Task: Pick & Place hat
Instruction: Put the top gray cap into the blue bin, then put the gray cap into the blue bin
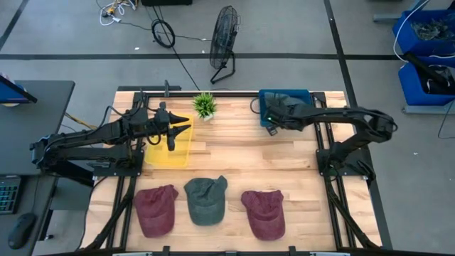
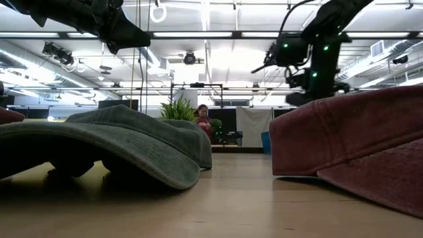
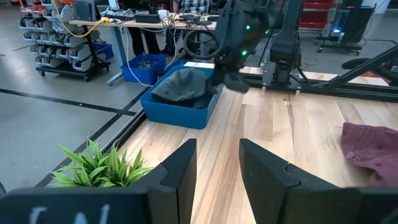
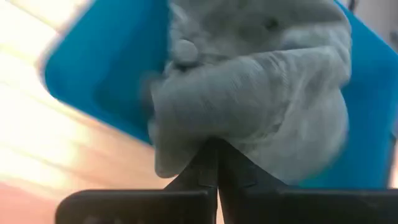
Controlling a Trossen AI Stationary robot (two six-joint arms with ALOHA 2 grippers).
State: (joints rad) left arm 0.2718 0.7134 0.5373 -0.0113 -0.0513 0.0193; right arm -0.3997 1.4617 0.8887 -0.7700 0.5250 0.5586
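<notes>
A grey hat (image 4: pixel 261 81) lies in the blue bin (image 1: pixel 264 97) at the table's far right; it also shows in the left wrist view (image 3: pixel 183 84). My right gripper (image 4: pixel 217 149) is shut at this hat's edge, over the bin's near side (image 1: pixel 272 121). My left gripper (image 3: pixel 217 155) is open and empty, above the yellow bin (image 1: pixel 169 153) at the far left. A dark red hat (image 1: pixel 156 210), a grey-green hat (image 1: pixel 206 199) and another dark red hat (image 1: pixel 264 212) rest on their brims and crowns along the table's near edge. My right gripper's shut fingers meet at the grey hat's near edge (image 4: pixel 205 134), and the cloth seems pinched between the tips. The fingers slant down from the table's right side. The hat's crown rests in the blue bin. Which part of the hat the edge is, I cannot tell.
A small green plant (image 1: pixel 205 105) stands at the far edge between the two bins. Bare wood lies in the table's middle (image 1: pixel 242 153). A fan (image 1: pixel 224 35) and cables lie on the floor beyond the table.
</notes>
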